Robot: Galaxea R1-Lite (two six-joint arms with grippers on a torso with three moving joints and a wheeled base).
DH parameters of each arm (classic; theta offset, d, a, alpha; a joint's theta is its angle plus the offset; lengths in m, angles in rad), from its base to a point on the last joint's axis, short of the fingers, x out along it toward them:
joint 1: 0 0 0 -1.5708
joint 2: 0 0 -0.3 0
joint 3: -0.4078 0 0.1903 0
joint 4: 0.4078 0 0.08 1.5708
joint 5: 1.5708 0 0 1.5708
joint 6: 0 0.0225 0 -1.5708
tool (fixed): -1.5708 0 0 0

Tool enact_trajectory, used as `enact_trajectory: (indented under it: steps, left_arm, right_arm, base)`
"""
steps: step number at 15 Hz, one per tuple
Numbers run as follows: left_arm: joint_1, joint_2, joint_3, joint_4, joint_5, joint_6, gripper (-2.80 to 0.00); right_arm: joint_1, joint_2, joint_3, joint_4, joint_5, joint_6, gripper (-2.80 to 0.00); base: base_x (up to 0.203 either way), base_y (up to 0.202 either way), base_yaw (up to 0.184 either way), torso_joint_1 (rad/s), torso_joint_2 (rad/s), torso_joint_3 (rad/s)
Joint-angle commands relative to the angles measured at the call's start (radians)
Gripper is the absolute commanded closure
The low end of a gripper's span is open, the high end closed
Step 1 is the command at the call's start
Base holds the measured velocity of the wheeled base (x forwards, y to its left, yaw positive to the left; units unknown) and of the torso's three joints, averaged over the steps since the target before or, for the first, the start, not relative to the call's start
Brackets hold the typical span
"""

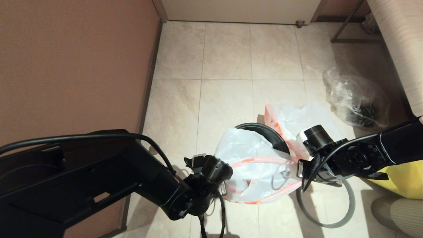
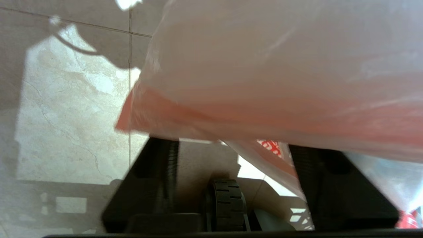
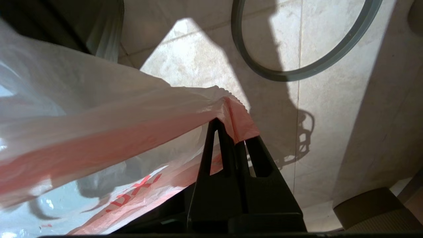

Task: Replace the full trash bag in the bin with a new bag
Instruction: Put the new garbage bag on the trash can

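Note:
The new bag (image 1: 254, 165), limp white film with an orange-pink edge and red print, is stretched between both grippers over the near side of the black bin (image 1: 261, 129). My right gripper (image 1: 299, 170) (image 3: 233, 132) is shut on the bag's pink edge (image 3: 238, 115). At the bag's left end is my left gripper (image 1: 224, 188) (image 2: 233, 145). Its fingers stand wide apart, and the bag (image 2: 281, 66) drapes over their tips. The full trash bag (image 1: 294, 120), lumpy and white, sits on the floor behind the bin to the right.
The grey rim ring (image 1: 350, 211) (image 3: 284, 76) lies flat on the tiles under my right arm. A clear bag with dark contents (image 1: 357, 99) sits at the far right. A yellow sack (image 1: 404, 180) is at the right edge, and a brown wall (image 1: 72, 66) runs along the left.

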Motion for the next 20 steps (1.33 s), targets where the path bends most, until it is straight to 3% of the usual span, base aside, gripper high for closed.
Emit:
enact_trajectory:
  steps: [1, 4, 9, 11, 15, 16, 20]
  left_arm:
    - [-0.001, -0.005, 0.002, -0.003, 0.002, -0.004, -2.80]
    - [-0.014, -0.055, 0.027, 0.002, 0.005, -0.001, -2.80]
    - [-0.101, -0.332, 0.111, 0.046, 0.035, 0.047, -2.80]
    - [-0.125, -0.354, 0.123, 0.109, 0.036, 0.049, -2.80]
    - [-0.123, -0.326, 0.127, 0.116, 0.035, 0.049, -2.80]
    - [-0.129, -0.324, 0.124, 0.117, 0.033, 0.049, 0.00]
    - [-0.147, -0.278, 0.106, 0.115, 0.034, 0.048, 0.00]
  right_arm:
    - [0.019, 0.003, 0.018, -0.001, 0.001, 0.003, 0.00]
    - [0.046, -0.028, 0.041, 0.008, -0.004, 0.000, 0.00]
    - [0.070, -0.067, 0.049, -0.001, -0.008, -0.012, 0.00]
    - [0.080, -0.063, 0.049, -0.001, -0.008, -0.012, 0.00]
    - [0.080, -0.060, 0.048, -0.003, -0.008, -0.012, 0.00]
    - [0.080, -0.058, 0.046, -0.003, -0.008, -0.012, 0.00]
    - [0.080, -0.044, 0.029, -0.008, -0.008, -0.014, 0.00]
  base:
    - [0.000, 0.000, 0.000, 0.000, 0.00, 0.000]
    - [0.000, 0.000, 0.000, 0.000, 0.00, 0.000]
    - [0.000, 0.000, 0.000, 0.000, 0.00, 0.000]
    - [0.000, 0.000, 0.000, 0.000, 0.00, 0.000]
    - [0.000, 0.000, 0.000, 0.000, 0.00, 0.000]
    - [0.000, 0.000, 0.000, 0.000, 0.00, 0.000]
    - [0.000, 0.000, 0.000, 0.000, 0.00, 0.000]
